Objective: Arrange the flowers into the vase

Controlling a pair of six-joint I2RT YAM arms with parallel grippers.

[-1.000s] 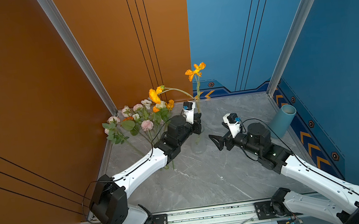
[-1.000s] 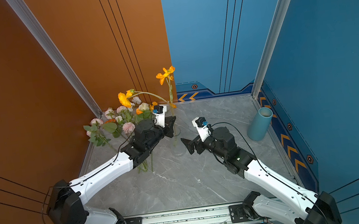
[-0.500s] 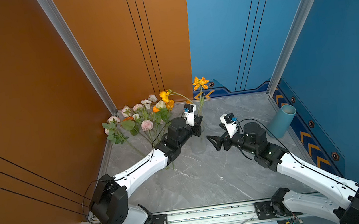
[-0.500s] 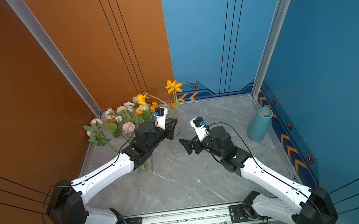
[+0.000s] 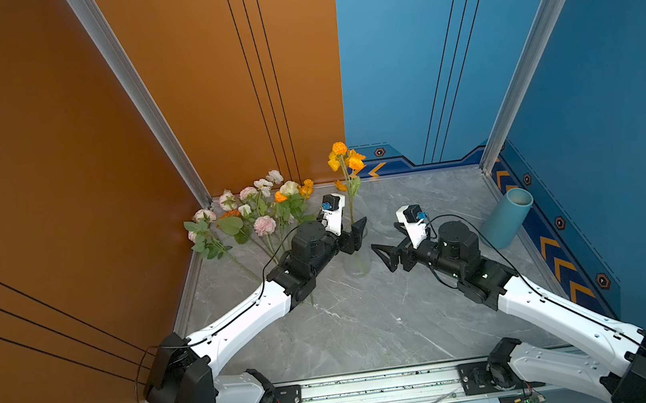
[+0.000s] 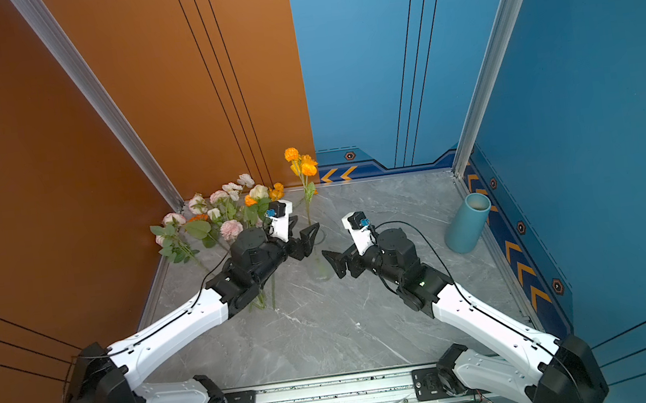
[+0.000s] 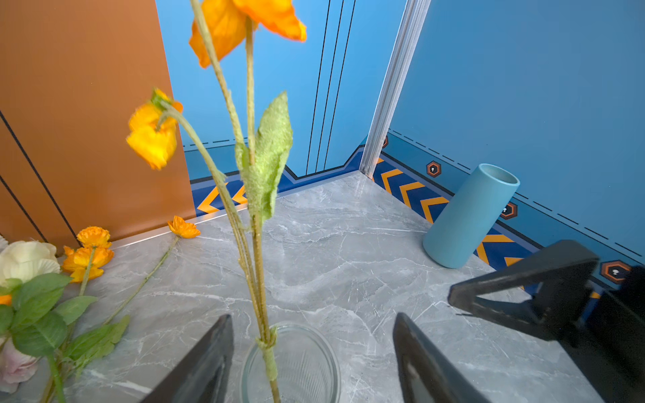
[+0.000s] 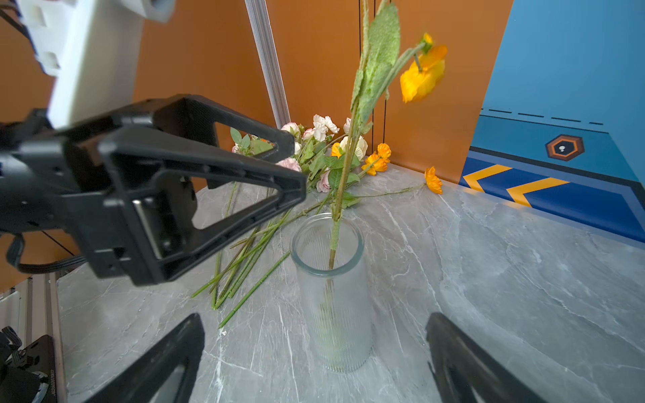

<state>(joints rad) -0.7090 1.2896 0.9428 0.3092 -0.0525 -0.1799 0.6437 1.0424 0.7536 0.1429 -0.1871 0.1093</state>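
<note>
Right wrist shows glass vase point(image 8: 331, 303) whole; left wrist, cropped.

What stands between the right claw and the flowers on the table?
A glass vase holding one orange-flowered stem, the open left gripper near its mouth; the right wrist view shows this.

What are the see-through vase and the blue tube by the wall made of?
Clear vase: looks like ribbed glass, possibly plastic; the stem shows through its fine vertical ridges. Blue tube: matte, opaque, even colour, no shine; perhaps ceramic or plastic, can't tell.
</note>
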